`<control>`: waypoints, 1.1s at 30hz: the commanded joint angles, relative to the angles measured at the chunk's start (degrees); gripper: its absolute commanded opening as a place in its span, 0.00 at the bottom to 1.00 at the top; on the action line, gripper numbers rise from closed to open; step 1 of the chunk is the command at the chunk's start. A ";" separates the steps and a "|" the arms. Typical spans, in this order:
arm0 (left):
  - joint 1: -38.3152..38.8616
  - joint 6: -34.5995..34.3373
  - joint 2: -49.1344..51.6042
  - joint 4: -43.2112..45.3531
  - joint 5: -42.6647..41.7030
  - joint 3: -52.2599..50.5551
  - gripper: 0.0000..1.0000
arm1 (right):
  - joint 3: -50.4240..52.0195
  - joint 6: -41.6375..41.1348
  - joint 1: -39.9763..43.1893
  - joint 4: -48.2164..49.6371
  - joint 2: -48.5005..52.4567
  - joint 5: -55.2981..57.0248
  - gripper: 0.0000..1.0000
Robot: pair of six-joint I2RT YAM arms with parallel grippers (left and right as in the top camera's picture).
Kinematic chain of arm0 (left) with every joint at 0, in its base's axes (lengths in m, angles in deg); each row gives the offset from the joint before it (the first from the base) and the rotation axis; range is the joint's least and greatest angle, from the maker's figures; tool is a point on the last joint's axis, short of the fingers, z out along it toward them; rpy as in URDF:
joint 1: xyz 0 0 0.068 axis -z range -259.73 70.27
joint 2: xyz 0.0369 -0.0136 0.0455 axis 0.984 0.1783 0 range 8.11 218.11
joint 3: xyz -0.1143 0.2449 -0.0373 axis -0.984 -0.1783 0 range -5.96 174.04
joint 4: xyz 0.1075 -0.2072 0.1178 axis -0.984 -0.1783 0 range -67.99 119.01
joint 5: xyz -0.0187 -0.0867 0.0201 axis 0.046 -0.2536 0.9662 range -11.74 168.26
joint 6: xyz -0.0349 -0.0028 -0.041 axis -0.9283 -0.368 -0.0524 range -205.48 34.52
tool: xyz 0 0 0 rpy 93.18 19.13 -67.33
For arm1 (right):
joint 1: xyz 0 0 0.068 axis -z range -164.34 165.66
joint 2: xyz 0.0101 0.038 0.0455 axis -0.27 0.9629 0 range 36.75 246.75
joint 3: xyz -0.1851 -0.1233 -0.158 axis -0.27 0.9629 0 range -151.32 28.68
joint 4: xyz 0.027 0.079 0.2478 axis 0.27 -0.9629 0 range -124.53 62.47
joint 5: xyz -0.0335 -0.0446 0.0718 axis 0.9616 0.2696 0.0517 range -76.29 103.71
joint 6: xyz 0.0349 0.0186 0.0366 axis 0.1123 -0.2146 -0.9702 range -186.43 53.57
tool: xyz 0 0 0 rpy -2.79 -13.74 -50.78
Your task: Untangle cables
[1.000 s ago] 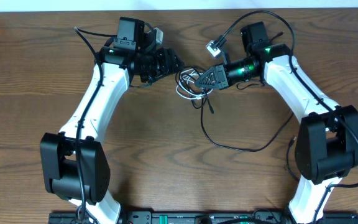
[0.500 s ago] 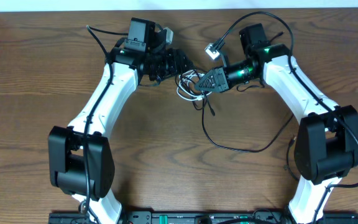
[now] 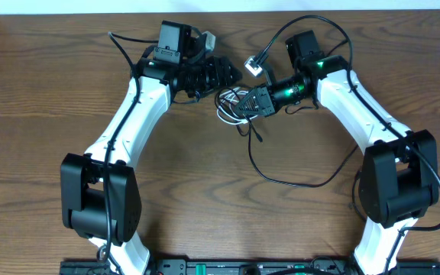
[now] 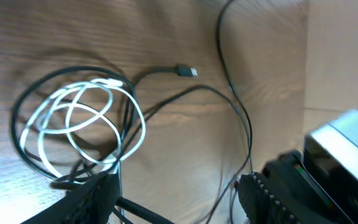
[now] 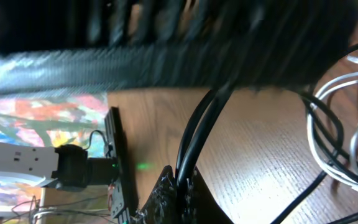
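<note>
From above, the left gripper (image 3: 226,75) has slid in beside the cables (image 3: 234,107), bunched between the grippers; the right gripper (image 3: 252,101) has shifted slightly. Left wrist: jaws spread, white cable (image 4: 79,118) looping ahead, so a grab looks close. Right wrist: fingers (image 5: 157,199) pinched on black cords (image 5: 194,134).

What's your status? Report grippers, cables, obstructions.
Left gripper open, over the cables. Right gripper shut on black cable. White cable coiled, looped through black ones. No obstruction seen.
</note>
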 commanded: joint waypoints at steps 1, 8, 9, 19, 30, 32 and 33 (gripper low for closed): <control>-0.17 0.59 0.50 -1.33 -3.34 0.50 0.67 | -0.07 -0.07 -0.20 0.13 -1.38 1.14 0.01; -0.17 0.55 0.50 -2.89 -5.73 0.50 0.67 | -0.07 -0.02 -0.37 0.22 -1.38 2.91 0.01; -0.15 0.55 0.50 -3.04 -6.27 0.50 0.66 | -0.07 -0.04 -0.37 0.39 -1.38 2.91 0.01; -0.24 0.92 0.50 -3.67 -7.74 0.50 0.67 | -0.07 -0.24 -0.63 1.49 -1.38 4.94 0.01; -1.40 8.35 0.61 -13.05 9.03 0.50 0.66 | -0.07 -0.68 -0.55 1.84 -1.38 5.88 0.01; -1.36 9.84 0.72 -13.79 9.05 0.50 0.67 | -0.07 -0.68 -0.55 1.75 -1.38 5.86 0.01; -1.36 10.78 0.72 -13.81 9.07 0.50 0.66 | -0.07 -0.68 -0.55 1.68 -1.38 5.86 0.01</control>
